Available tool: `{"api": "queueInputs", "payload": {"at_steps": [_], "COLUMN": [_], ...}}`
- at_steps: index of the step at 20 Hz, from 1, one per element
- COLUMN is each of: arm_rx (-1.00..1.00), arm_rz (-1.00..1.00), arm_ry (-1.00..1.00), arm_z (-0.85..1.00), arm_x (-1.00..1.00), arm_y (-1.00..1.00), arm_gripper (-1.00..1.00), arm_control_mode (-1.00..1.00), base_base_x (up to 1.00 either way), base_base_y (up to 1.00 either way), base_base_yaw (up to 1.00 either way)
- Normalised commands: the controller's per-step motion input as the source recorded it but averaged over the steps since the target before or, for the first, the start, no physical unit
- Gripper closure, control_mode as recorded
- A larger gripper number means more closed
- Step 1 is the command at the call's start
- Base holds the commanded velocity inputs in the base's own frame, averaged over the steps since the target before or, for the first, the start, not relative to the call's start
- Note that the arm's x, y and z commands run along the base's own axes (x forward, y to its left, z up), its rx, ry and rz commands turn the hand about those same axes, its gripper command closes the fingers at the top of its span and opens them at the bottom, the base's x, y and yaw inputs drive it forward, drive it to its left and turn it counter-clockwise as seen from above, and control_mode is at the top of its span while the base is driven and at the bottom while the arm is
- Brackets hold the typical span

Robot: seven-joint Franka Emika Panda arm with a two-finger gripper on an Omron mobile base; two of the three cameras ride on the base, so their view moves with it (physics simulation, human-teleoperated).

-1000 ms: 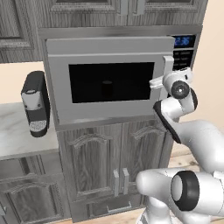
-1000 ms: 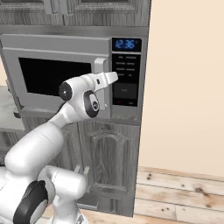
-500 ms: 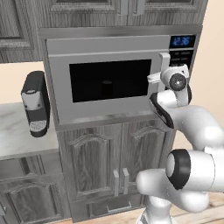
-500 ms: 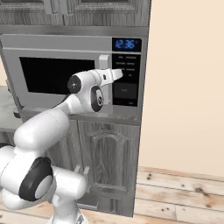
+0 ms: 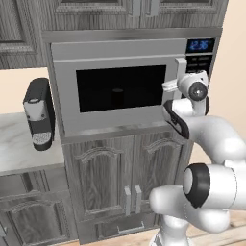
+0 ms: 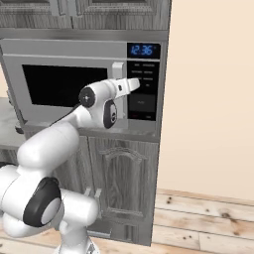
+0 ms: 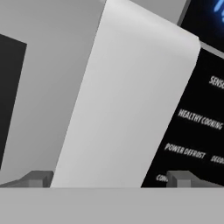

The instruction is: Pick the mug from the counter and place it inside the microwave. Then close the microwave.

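The silver-grey microwave (image 5: pixel 115 57) sits in the cabinet wall, and its dark window door looks shut flush. My gripper (image 5: pixel 174 85) (image 6: pixel 133 84) is up against the door's right edge, at the pale vertical bar handle (image 5: pixel 180 67). In the hand view the handle (image 7: pixel 131 105) fills the middle and stands between my two fingertips (image 7: pixel 37 178), which straddle it without pressing on it, so the gripper (image 7: pixel 109 179) is open. The mug is faintly visible through the window. The marbled counter (image 5: pixel 19 153) lies low on the left.
A small black coffee machine (image 5: pixel 38 113) stands on the counter left of the microwave. The black keypad with blue display (image 6: pixel 144 82) is just right of the handle. Grey cabinet doors (image 5: pixel 115 182) run below, and a bare wall and wood floor (image 6: pixel 208 218) lie to the right.
The hand has crept slightly up and in toward the handle. The forearm and elbow have swung closer to the microwave front. The jaws stay wide.
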Motion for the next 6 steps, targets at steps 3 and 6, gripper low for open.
{"api": "queueInputs", "payload": {"at_steps": [3,6], "arm_rx": [0.0,0.0], "arm_rz": [0.0,0.0], "arm_ry": [0.1,0.09], "arm_z": [0.0,0.0], "arm_x": [0.42,0.43], "arm_y": [-0.07,-0.04], "arm_gripper": [-1.0,-1.0], "arm_control_mode": [-1.0,-1.0], "base_base_x": [0.0,0.0], "base_base_y": [0.0,0.0], "base_base_yaw": [0.0,0.0]}}
